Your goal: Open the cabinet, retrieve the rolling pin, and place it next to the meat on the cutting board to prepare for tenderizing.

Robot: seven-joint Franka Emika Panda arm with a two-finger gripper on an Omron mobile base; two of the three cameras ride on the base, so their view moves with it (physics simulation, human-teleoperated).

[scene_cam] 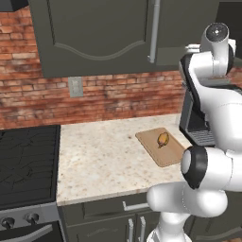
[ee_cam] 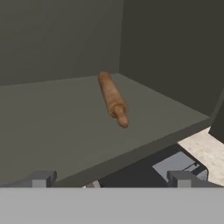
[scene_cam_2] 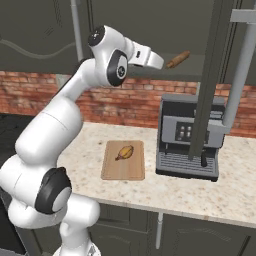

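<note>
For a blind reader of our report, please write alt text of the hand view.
A brown rolling pin lies on the grey shelf inside the open cabinet, ahead of the open gripper. Below the shelf edge, part of a coffee machine shows.

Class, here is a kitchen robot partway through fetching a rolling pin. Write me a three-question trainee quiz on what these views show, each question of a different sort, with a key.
1. True or false: the rolling pin lies on the shelf inside the cabinet.
2. What sits on the cutting board? A) the meat B) a knife C) a cup
3. Fill in: the gripper is ____, its fingers apart and short of the pin.

Key: 1 true; 2 A; 3 open.
</note>
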